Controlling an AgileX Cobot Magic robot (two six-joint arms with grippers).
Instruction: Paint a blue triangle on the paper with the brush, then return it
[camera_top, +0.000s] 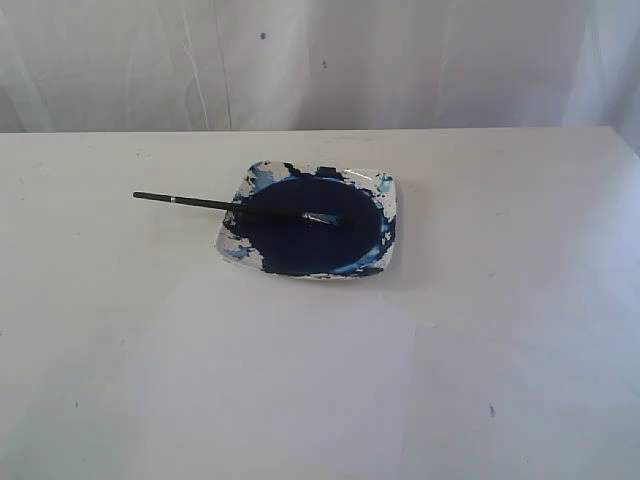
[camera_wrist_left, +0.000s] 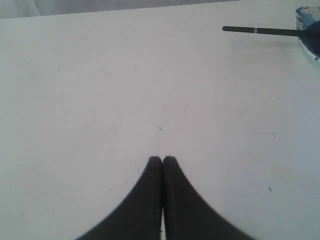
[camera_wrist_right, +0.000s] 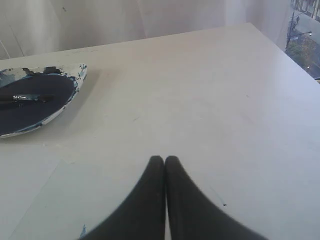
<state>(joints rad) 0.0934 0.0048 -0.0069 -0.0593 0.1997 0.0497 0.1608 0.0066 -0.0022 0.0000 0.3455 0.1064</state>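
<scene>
Paint-smeared white dish (camera_top: 388, 192) of dark-blue paint (camera_top: 300, 248) on an off-white tabletop (camera_top: 530, 300), pale curtain (camera_top: 420, 60) behind

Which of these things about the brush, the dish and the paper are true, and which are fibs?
1. The brush lies across the dish. True.
2. A pincer is holding the brush. False: the left pincer and the right pincer are both shut and hold nothing.
3. A blue triangle is painted on the paper. False: no triangle shows on the paper.
4. The paint in the dish is dark blue. True.
</scene>
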